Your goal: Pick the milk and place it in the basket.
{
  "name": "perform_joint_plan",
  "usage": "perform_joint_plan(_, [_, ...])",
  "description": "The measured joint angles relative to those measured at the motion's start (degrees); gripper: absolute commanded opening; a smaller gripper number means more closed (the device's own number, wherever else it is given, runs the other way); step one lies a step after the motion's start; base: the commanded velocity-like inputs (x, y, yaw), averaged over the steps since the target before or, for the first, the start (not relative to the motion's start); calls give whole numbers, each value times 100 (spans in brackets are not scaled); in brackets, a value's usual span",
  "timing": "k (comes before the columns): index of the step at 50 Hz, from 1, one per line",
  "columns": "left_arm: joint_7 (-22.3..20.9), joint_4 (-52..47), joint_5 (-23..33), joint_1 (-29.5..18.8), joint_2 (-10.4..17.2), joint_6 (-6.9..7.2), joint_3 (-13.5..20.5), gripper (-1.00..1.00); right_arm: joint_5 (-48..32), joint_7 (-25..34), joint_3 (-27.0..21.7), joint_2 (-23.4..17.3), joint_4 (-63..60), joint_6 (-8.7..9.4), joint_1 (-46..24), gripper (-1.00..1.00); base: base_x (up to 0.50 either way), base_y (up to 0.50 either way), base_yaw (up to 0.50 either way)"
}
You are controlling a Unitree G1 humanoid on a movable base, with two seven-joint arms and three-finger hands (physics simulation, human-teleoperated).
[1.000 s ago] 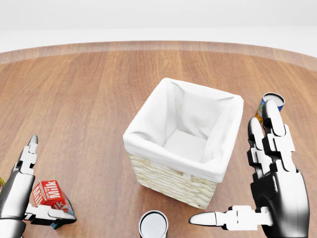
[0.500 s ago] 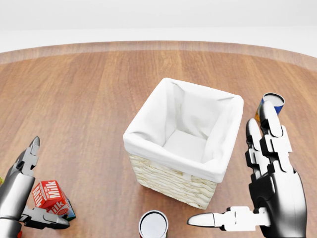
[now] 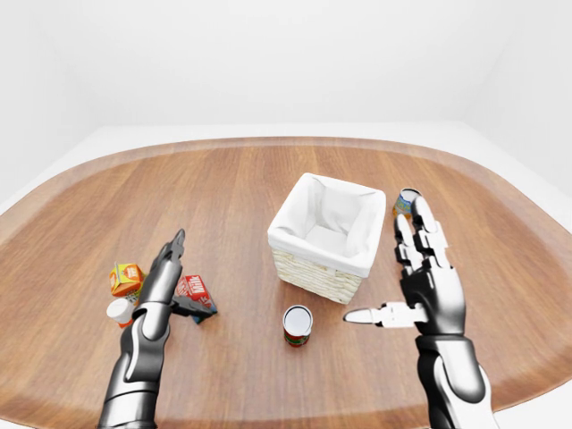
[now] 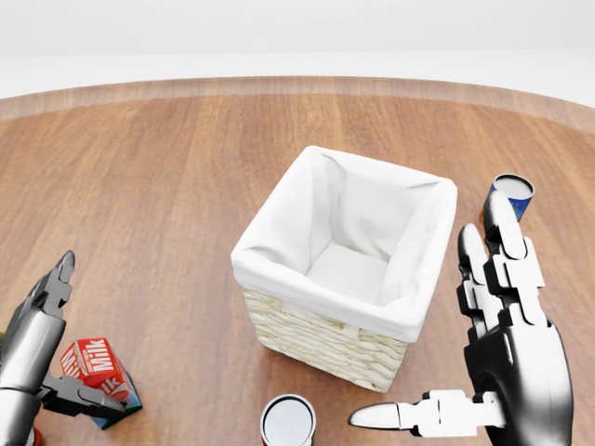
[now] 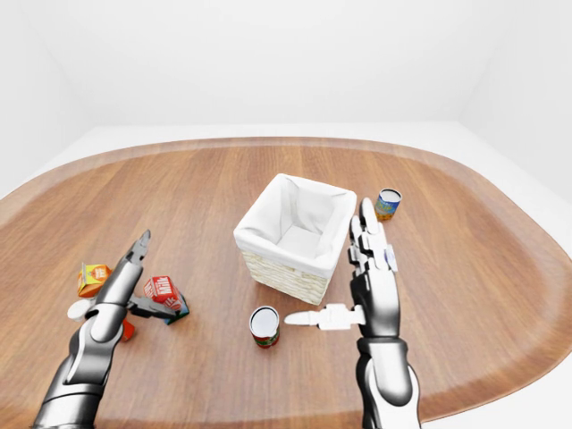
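Below, the fingers (image 4: 56,279) of the left hand (image 4: 33,348) are shown spread, the long ones extended past the left side of the milk (image 4: 93,367) and the thumb laid along its near edge; nothing is enclosed yet. The milk, a small red carton, is seen tilted on the tabletop (image 4: 167,186) at the near left, well apart from the basket (image 4: 349,265). It is judged light and fairly stiff, though its card walls would dent under a hard squeeze; a grip across two opposite flat faces at mid-height is suggested, since the printed surface may be slippery. The right hand (image 4: 507,372) is held open beside the basket's right wall, empty. An orange carton (image 3: 126,278) and a can (image 3: 298,323) lie nearby.
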Motion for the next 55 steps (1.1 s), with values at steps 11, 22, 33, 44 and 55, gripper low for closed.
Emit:
perform_joint_plan(11, [228, 1106, -125, -541, 251, 0, -129, 100, 13, 5, -8, 2, -33, 12, 12, 100, 0, 0, 0])
perform_joint_plan(22, [224, 2497, -425, -1059, 467, 0, -310, 100, 29, 4, -26, 8, -45, 26, 3, 100, 0, 0, 0])
perform_joint_plan(33, [250, 3681, -577, -1477, 538, 0, -539, 100, 42, -10, -37, 14, -57, 32, -4, 100, 0, 0, 0])
perform_joint_plan(44, [-9, 4206, -927, -1856, 582, 0, -518, -100, 70, -23, -63, 21, -66, 45, -16, 100, 0, 0, 0])
perform_joint_plan(55, [-61, 4468, -815, -2076, 530, 0, -503, -100, 79, -38, -56, 24, -62, 58, -22, 100, 0, 0, 0])
